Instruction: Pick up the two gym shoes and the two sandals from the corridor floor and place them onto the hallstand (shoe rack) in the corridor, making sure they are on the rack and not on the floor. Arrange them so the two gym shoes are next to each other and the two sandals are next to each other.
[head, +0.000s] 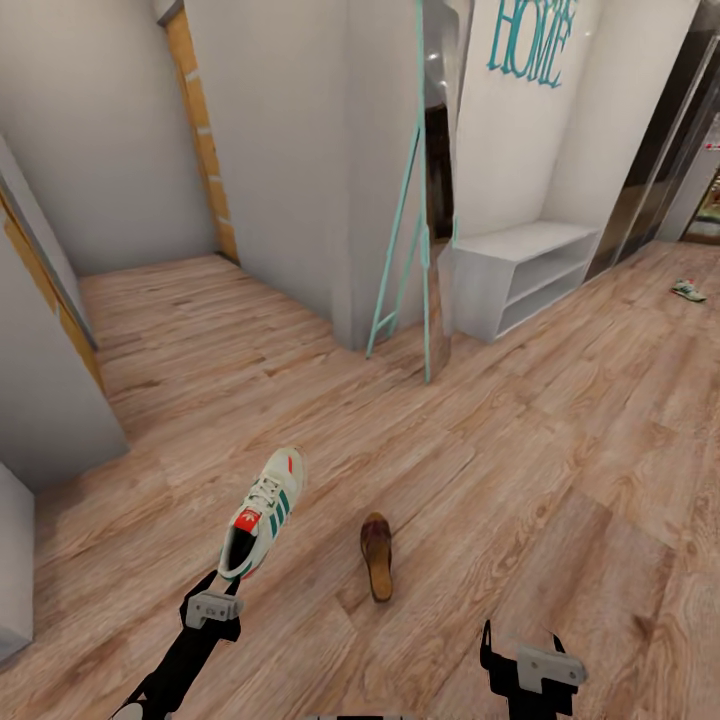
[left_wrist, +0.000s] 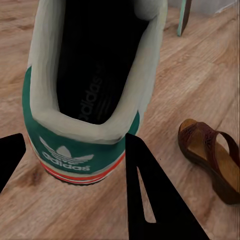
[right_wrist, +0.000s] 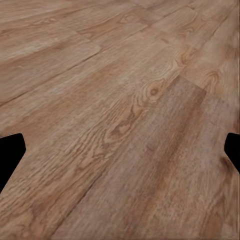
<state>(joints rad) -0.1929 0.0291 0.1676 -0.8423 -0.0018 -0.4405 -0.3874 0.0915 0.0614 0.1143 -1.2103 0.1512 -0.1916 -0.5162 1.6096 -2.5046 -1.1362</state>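
**Cream leather at the left claw, a brown sandal lying alongside**

Cream-white and green-striped, one gym shoe (head: 264, 511) is sitting at the tip of the left claw (head: 228, 580), heel toward the robot and toe pointing away. Close up, its green heel patch (left_wrist: 75, 152) and dark lining are facing the left wrist camera, with one black finger (left_wrist: 152, 195) standing against the heel's side and the other at the far edge; the fingers are pinching the heel. The sole is clear of the corridor floor (head: 520, 470), whose warm wood-grain planks are running diagonally.

Just beside the shoe, toward the robot's right, a slim dark brown sandal (head: 377, 555) with a wide strap and tan footbed is lying flat on the planks.

The right claw (head: 520, 640) is hovering over bare floor, its fingers spread wide apart.

Farther off, the pale grey hallstand (head: 520, 270) is standing against the wall, its shelves open-fronted. Well beyond it, a second gym shoe (head: 688, 290) is lying on the floor.
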